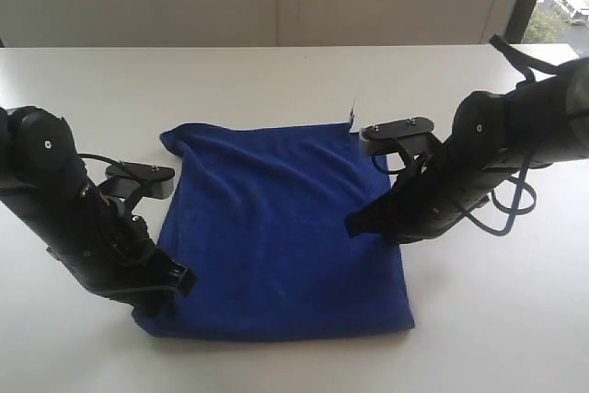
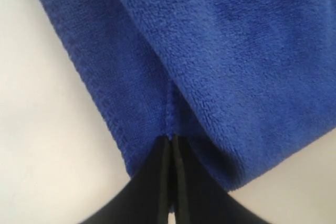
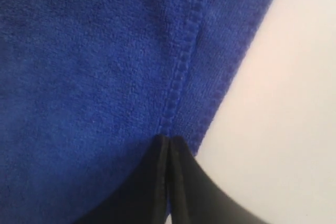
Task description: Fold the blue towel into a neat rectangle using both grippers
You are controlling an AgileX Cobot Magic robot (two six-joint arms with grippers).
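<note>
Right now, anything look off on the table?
Nothing spilled or damaged. The blue towel lies a bit askew on the white table: its far-left corner is rumpled and rounded rather than square, and the white tag pokes out past the far-right corner. Not a neat rectangle yet.

1. Your deep royal-blue plush towel (image 1: pixel 285 227) is one solid colour, no print.
2. Its hem stitching (image 3: pixel 184 61) is the same blue as the pile.
3. The small white tag (image 1: pixel 353 109) on the towel is plain.
4. You have a plain white tabletop (image 1: pixel 276 80), unpatterned.
5. The left gripper (image 1: pixel 179 280) and right gripper (image 1: pixel 354 225) are matte black, and the grey plates (image 1: pixel 396 135) sit lighter against them.
</note>
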